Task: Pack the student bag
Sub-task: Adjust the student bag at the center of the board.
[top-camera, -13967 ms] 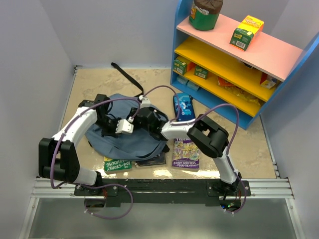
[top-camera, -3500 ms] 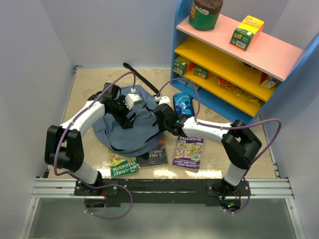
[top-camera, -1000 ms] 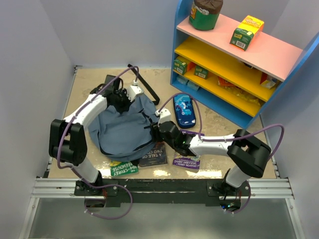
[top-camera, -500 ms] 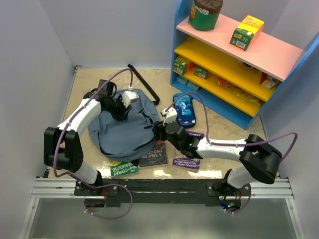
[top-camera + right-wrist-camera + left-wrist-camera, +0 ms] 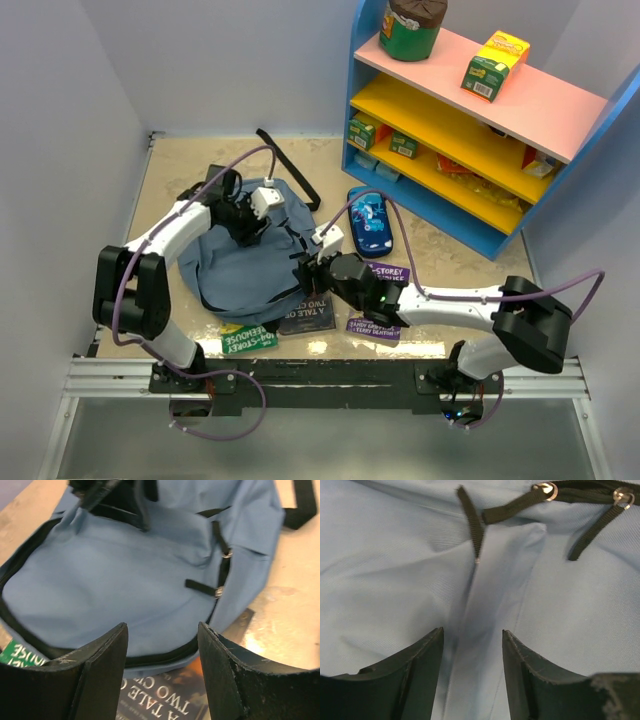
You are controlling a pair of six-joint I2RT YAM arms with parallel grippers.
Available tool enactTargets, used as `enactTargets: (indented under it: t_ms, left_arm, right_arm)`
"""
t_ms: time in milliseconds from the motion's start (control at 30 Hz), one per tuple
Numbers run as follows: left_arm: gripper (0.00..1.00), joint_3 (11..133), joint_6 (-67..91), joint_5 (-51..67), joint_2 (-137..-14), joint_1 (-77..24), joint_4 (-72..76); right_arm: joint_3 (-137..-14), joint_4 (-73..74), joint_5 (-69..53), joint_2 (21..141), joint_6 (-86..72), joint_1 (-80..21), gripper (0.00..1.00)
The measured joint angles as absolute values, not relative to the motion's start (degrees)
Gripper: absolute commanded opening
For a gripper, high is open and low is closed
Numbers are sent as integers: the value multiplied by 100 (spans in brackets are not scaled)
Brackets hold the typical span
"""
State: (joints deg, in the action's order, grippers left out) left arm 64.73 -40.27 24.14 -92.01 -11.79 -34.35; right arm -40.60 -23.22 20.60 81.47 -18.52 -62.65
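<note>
At the left of the table (image 5: 200, 160), the left gripper (image 5: 245, 227) is hanging over the far half of the student bag (image 5: 240, 270). Its jaws are standing apart and gripping nothing; in its wrist view a soft ridge of blue cloth is rising between the fingers (image 5: 415, 680) without being pinched. The bag is lying slumped on the left-centre of the table, its near edge resting over a green book (image 5: 248, 336) and a dark book (image 5: 312, 314).

It is looking light, limp and creased, so it is likely going to sag and fold wherever it is lifted rather than holding a shape. The plain cloth is offering little to bite on, and a pinch there is probably going to gather only one layer. Better holds are appearing to be the black webbing loops (image 5: 515, 508) and the black zipper band (image 5: 165, 656) along the near rim, where the stitching is looking stiffer. Whether the mouth is fully unzipped I cannot tell.

Just right of the bag, the right gripper (image 5: 303, 269) is pointing at that rim, its fingers (image 5: 100, 680) spread and empty. Further right a purple book (image 5: 378, 322) is lying partly under the right arm (image 5: 450, 298), a pencil case (image 5: 368, 220) is sitting beyond it, and the shelf (image 5: 555, 100) is standing at the far right
</note>
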Motion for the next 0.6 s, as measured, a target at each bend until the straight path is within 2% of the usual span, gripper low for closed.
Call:
enactTargets:
  t_ms: [67,167,200,233,433,600]
  left_arm:
    - [46,6388,-4064,2368,-9223,-1264,-3406]
    - [24,6309,-4191,2357,-9299,-1363,-3444]
    - [3,6298,-4257,2346,-9321,-1369,-3446]
    - [0,6296,-4289,2324,-9330,-1369,-3439]
    - [0,6357,-4281,2167,-9334,-1396,-3494]
    - [0,6877,-4049,1951,-9334,-1402,-3800]
  right_arm:
    - [-4071,-2322,1997,8189,-1855,-6383,60]
    - [-4080,-2320,1999,8211,-1857,-6438,60]
    - [-4080,-2322,2003,8211,-1855,-6438,60]
    - [-4082,-2322,2008,8211,-1855,-6438,59]
    - [-4082,-2314,2154,8208,-1839,-6403,58]
    - [-4270,-2209,2150,8221,-1844,-6202,55]
